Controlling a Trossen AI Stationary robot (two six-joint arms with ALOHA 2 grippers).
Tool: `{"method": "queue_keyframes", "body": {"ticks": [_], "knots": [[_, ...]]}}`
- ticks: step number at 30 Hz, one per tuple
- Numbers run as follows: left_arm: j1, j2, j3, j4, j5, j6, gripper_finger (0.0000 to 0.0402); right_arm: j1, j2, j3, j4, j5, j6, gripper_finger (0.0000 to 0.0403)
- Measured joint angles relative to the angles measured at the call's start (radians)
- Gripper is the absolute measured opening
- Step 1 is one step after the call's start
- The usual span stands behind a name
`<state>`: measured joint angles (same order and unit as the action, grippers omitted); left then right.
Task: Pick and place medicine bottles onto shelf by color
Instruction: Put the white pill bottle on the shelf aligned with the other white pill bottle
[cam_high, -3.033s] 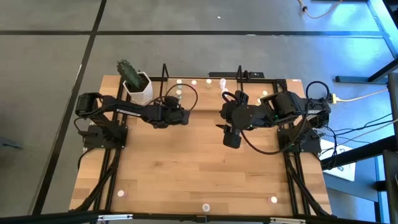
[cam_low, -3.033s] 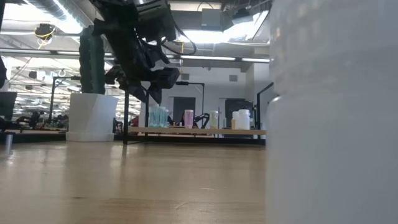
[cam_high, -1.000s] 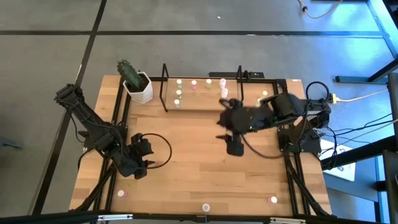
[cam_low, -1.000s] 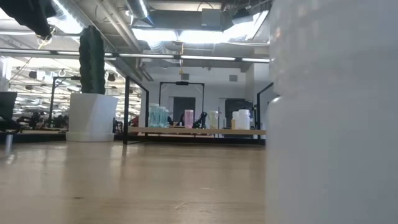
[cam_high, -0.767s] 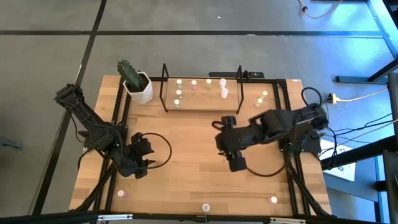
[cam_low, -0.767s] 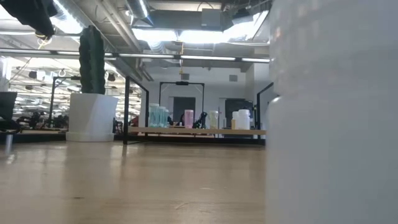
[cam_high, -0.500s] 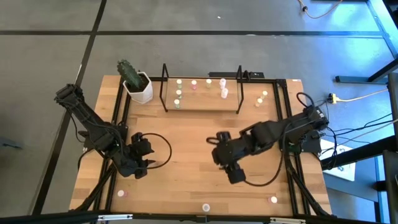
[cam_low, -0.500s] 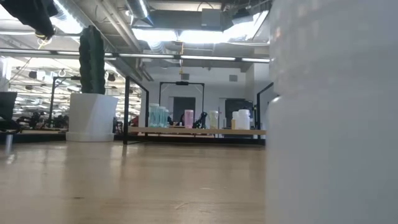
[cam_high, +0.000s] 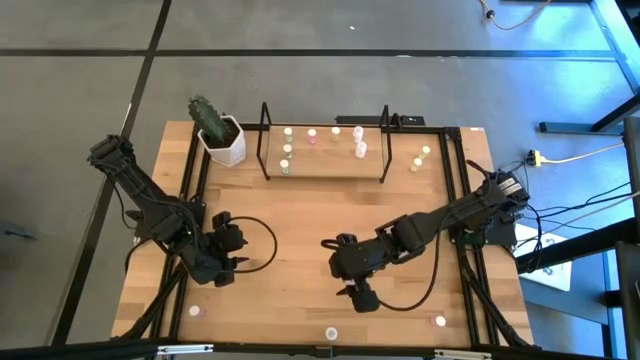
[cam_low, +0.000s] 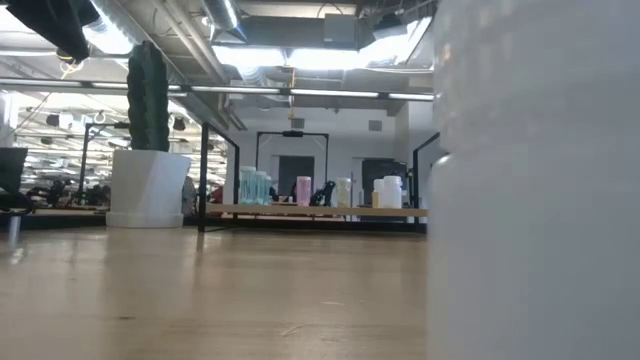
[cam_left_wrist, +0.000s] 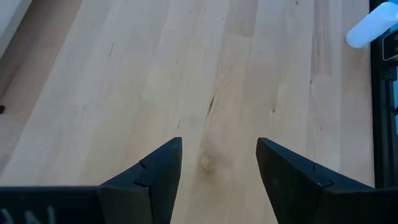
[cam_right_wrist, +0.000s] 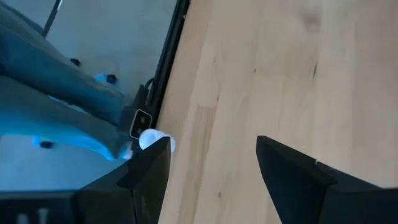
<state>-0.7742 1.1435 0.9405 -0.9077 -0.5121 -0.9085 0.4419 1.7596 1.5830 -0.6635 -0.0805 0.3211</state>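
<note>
The shelf (cam_high: 325, 152) stands at the table's far edge with several medicine bottles (cam_high: 287, 148) upright on its wooden floor; the low view shows them in a row (cam_low: 303, 190). Two more bottles (cam_high: 421, 158) stand right of the shelf. Three loose bottles stand near the front edge: left (cam_high: 194, 311), middle (cam_high: 331, 333) and right (cam_high: 439, 321). My left gripper (cam_high: 226, 277) hovers open over bare wood (cam_left_wrist: 219, 146) at the front left. My right gripper (cam_high: 362, 299) is open above the front middle (cam_right_wrist: 213, 142), with a white bottle (cam_right_wrist: 153, 139) ahead of it by the table's edge.
A white hexagonal pot with a cactus (cam_high: 220, 140) stands left of the shelf. Black rails (cam_high: 188, 190) run along the table's sides. A large blurred white shape (cam_low: 535, 180) fills the right of the low view. Another bottle (cam_left_wrist: 372, 28) lies ahead of the left gripper.
My right gripper has swung from just in front of the shelf toward the table's near edge and somewhat leftward, sinking as it went and staying open. The left arm has swung from near the shelf to the front left.
</note>
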Motion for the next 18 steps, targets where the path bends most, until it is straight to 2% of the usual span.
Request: {"method": "queue_keyframes", "body": {"ticks": [4, 7, 14, 18], "knots": [[-0.003, 0.0, 0.0, 0.003, 0.0, 0.003, 0.02, 0.019, 0.0, -0.016, 0.003, 0.007, 0.061, 0.0239], [-0.013, 0.0, 0.0, 0.008, 0.0, 0.022, 0.0201, 0.043, 0.0, -0.018, -0.005, 0.023, 0.038, 0.0239], [-0.024, 0.0, 0.0, 0.014, 0.001, -0.002, 0.0201, 0.126, 0.015, -0.018, 0.003, 0.063, -0.166, 0.0239], [-0.015, 0.001, 0.0, 0.013, -0.015, -0.003, 0.0199, 0.152, 0.034, -0.018, 0.034, 0.096, -0.23, 0.0239]]}}
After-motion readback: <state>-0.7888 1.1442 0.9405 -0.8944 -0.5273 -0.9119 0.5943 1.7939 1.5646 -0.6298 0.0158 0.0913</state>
